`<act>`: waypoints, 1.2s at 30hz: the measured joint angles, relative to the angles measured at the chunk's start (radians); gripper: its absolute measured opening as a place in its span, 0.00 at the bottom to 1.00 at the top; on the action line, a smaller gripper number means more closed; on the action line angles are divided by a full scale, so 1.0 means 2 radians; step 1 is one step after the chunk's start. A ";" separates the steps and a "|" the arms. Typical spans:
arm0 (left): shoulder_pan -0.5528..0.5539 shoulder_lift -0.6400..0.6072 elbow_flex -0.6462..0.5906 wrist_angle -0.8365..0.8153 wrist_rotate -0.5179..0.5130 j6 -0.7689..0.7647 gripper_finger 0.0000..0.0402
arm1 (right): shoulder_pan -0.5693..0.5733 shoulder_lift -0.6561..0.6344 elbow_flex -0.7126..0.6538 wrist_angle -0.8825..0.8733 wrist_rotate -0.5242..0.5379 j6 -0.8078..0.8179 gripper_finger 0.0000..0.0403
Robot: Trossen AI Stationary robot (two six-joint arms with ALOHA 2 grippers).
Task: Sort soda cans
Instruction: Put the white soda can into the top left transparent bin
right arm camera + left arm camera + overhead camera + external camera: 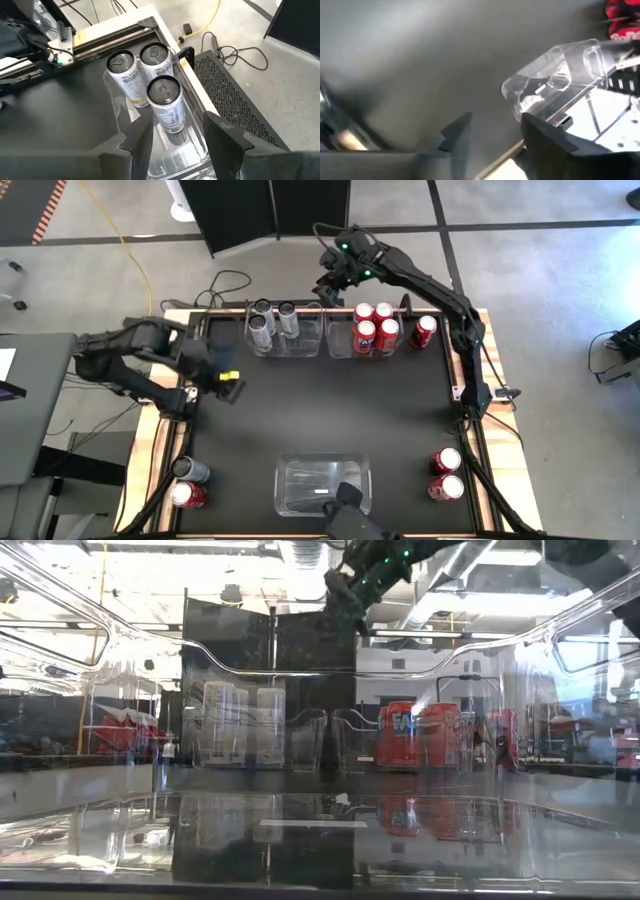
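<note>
Three silver soda cans [272, 322] [150, 80] stand upright in a clear bin [300, 345] at the far edge. Several red soda cans [375, 325] [420, 735] stand in the clear bin beside it, and one red can [425, 330] stands outside that bin. My right gripper [330, 285] [175, 150] hangs open above the silver cans' bin, holding nothing. My left gripper [228, 380] [492, 142] hovers open over the mat's left side, holding nothing. Two red cans [446, 474] stand near right. A silver can [190, 470] and a red can [187, 495] stand near left.
A third clear bin [322, 485] [555, 82] sits at the near edge in the middle. The wooden table frame [165, 440] borders the black mat. Cables [215, 290] lie on the floor beyond the far edge.
</note>
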 joint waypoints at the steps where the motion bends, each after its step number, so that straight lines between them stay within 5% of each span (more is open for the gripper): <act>1: -0.015 0.000 -0.008 -0.001 0.000 -0.027 0.50 | 0.001 -0.004 0.000 -0.003 0.000 0.000 0.48; 13: -0.174 0.001 -0.126 0.000 0.069 -0.257 0.78 | 0.040 -0.002 -0.004 -0.041 0.000 -0.013 0.54; 26: -0.351 0.000 -0.192 0.031 0.075 -0.425 0.83 | 0.063 -0.001 -0.042 -0.054 0.000 -0.021 0.55; 36: -0.428 0.000 -0.246 0.081 0.068 -0.492 0.83 | 0.072 -0.002 -0.086 -0.054 -0.009 -0.017 0.55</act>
